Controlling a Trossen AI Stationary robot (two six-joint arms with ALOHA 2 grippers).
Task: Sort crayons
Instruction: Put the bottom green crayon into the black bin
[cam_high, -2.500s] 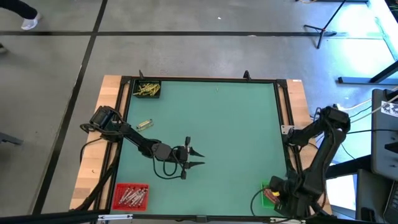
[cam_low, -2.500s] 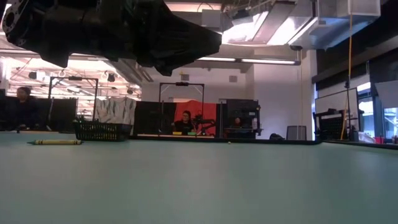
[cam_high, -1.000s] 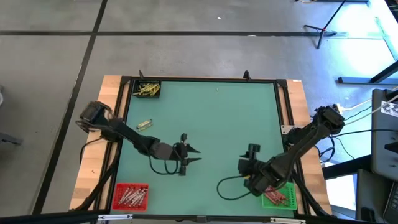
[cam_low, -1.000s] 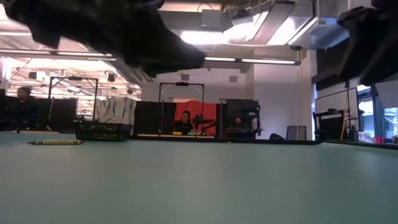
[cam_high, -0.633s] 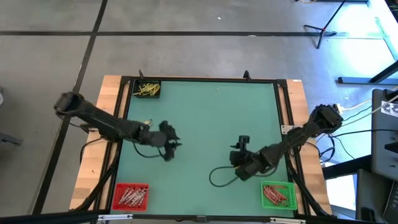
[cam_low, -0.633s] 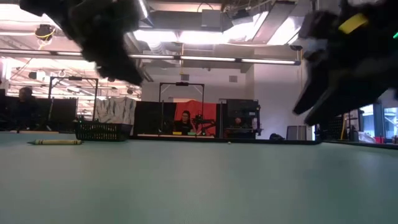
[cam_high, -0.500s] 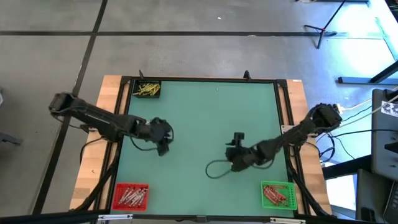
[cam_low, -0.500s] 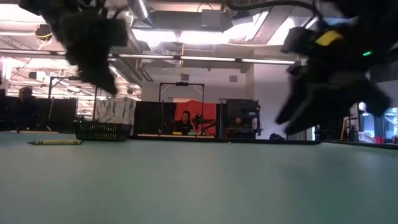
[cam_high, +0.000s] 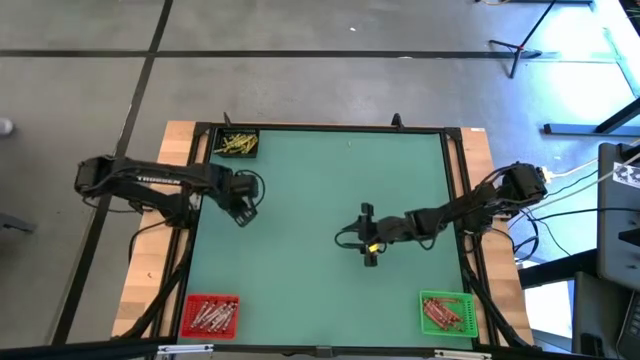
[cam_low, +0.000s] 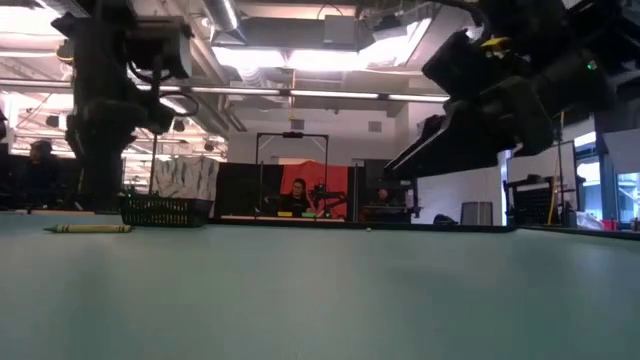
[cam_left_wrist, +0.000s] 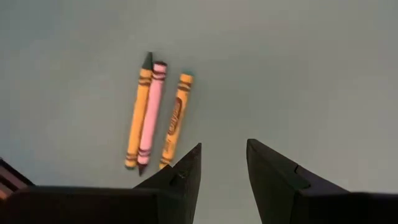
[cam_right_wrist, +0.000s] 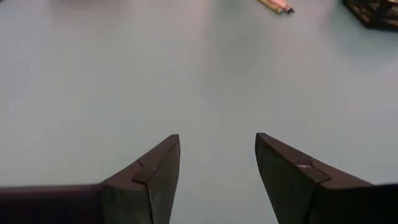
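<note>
Left claw (cam_left_wrist: 222, 163) parted, empty, near desk's left edge; three crayons (cam_left_wrist: 153, 112) just ahead, lengthwise to it; right claw (cam_right_wrist: 217, 165) far

a robotics lab or large open workshop hall. bare grey concrete floor (cam_high: 330, 90) crossed by dark lines around a wood-edged green table (cam_high: 330, 200), with a light stand (cam_high: 520, 45) well beyond the right gripper (cam_high: 366, 238) and cabled equipment (cam_high: 620, 230) past that arm's base. far behind the left gripper (cam_low: 100, 150) across the tabletop: exposed ceiling ducts and strip lights (cam_low: 400, 97), dark partitions, a framed rig (cam_low: 292, 175) backed in red, people seated (cam_low: 300, 197) at workstations.
</note>
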